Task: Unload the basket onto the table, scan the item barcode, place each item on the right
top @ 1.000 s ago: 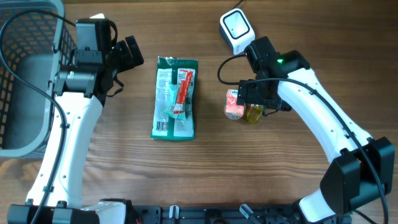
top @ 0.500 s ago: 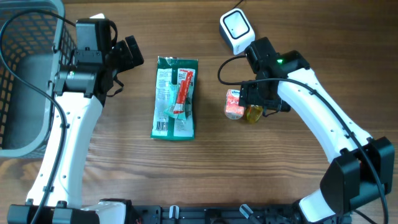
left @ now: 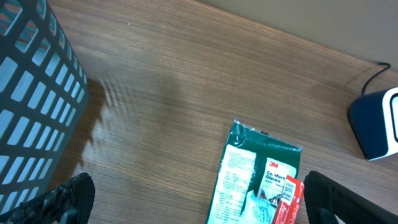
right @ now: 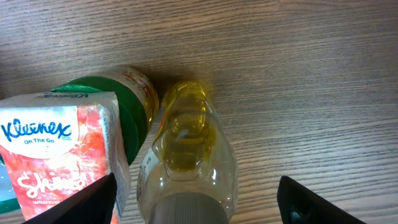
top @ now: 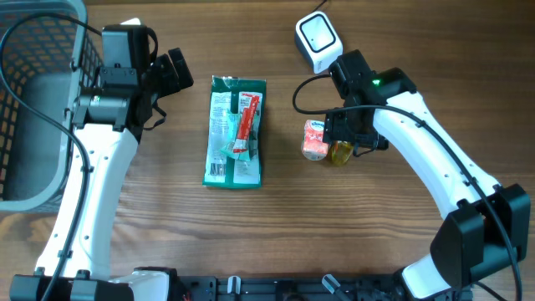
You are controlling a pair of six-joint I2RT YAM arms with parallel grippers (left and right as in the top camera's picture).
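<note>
A small clear bottle of yellow liquid (right: pixel 186 143) stands on the wooden table with its grey cap toward the camera, next to a Kleenex tissue pack (right: pixel 56 149) and a green-lidded jar (right: pixel 130 102). My right gripper (right: pixel 199 202) is open and straddles the bottle (top: pixel 339 153). Its left finger is by the tissue pack (top: pixel 314 139), and a gap remains on the right side. The white and black scanner (top: pixel 316 38) sits at the back. My left gripper (top: pixel 171 75) is open and holds nothing, left of a green glove packet (top: pixel 236 130).
A grey mesh basket (top: pixel 33 100) fills the far left and shows as a grid wall (left: pixel 31 106) in the left wrist view. The glove packet (left: pixel 258 177) carries a red tube. The scanner's cable runs behind the scanner (left: pixel 376 124).
The right gripper's fingers have drawn closer together around the bottle. The left arm and the items have not moved.
</note>
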